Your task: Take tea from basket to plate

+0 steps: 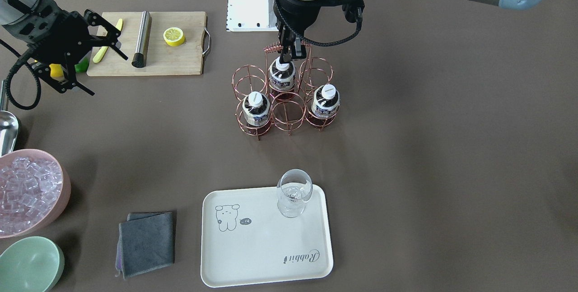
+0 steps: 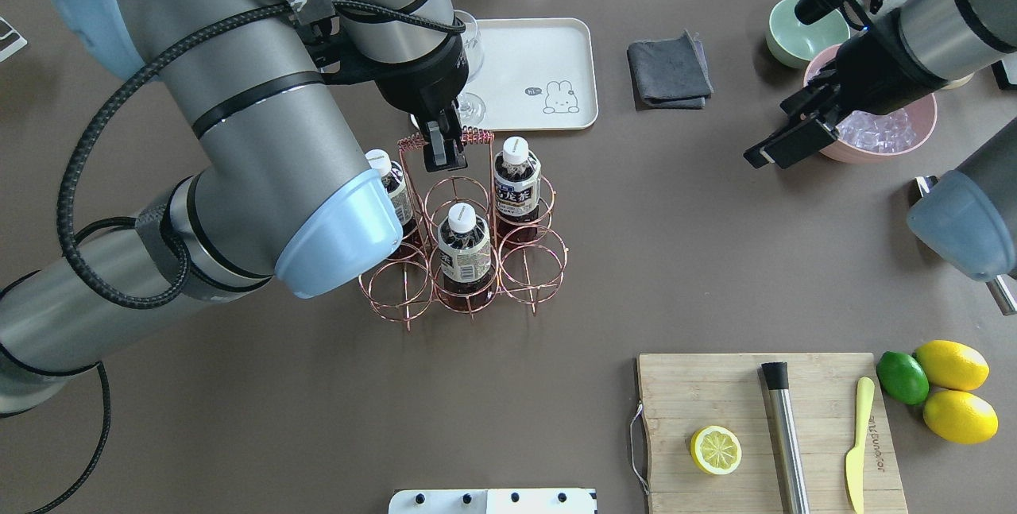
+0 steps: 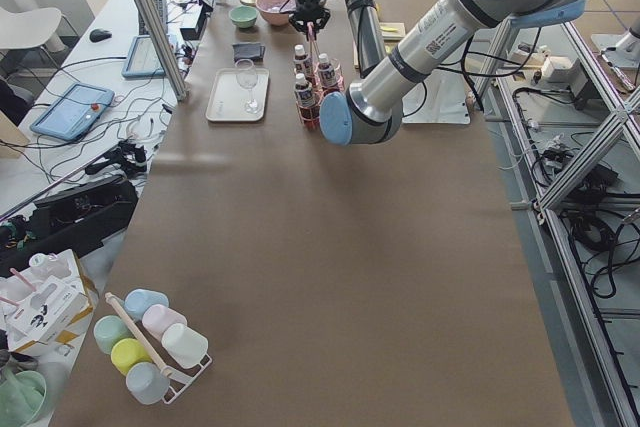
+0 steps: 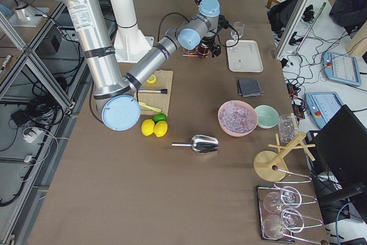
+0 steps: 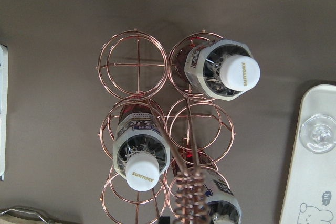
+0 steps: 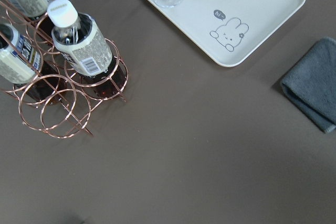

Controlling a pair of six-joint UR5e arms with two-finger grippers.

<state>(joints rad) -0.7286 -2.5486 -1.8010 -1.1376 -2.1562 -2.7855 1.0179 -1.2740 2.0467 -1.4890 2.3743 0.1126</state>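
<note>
The copper wire basket (image 2: pixel 540 260) stands mid-table and holds three tea bottles (image 2: pixel 463 248) (image 2: pixel 516 180) (image 2: pixel 389 180), the last partly hidden by my left arm. They also show in the front view (image 1: pixel 282 75) (image 1: pixel 256 109) (image 1: pixel 325 102). My left gripper (image 2: pixel 442 156) is closed on the coiled handle (image 5: pixel 186 198), over the bottle nearest me. The cream plate (image 1: pixel 266 238) lies beyond the basket with a wine glass (image 1: pixel 294 192) on one corner. My right gripper (image 1: pixel 108 75) is open and empty, far off to the right above the table.
A cutting board (image 2: pixel 715 395) holds a lemon half (image 2: pixel 716 450), a steel muddler (image 2: pixel 786 434) and a yellow knife (image 2: pixel 858 442). Lemons and a lime (image 2: pixel 902 377) lie beside it. A pink ice bowl (image 1: pixel 27 192), a green bowl (image 1: pixel 29 265) and a grey cloth (image 1: pixel 146 243) are near the plate.
</note>
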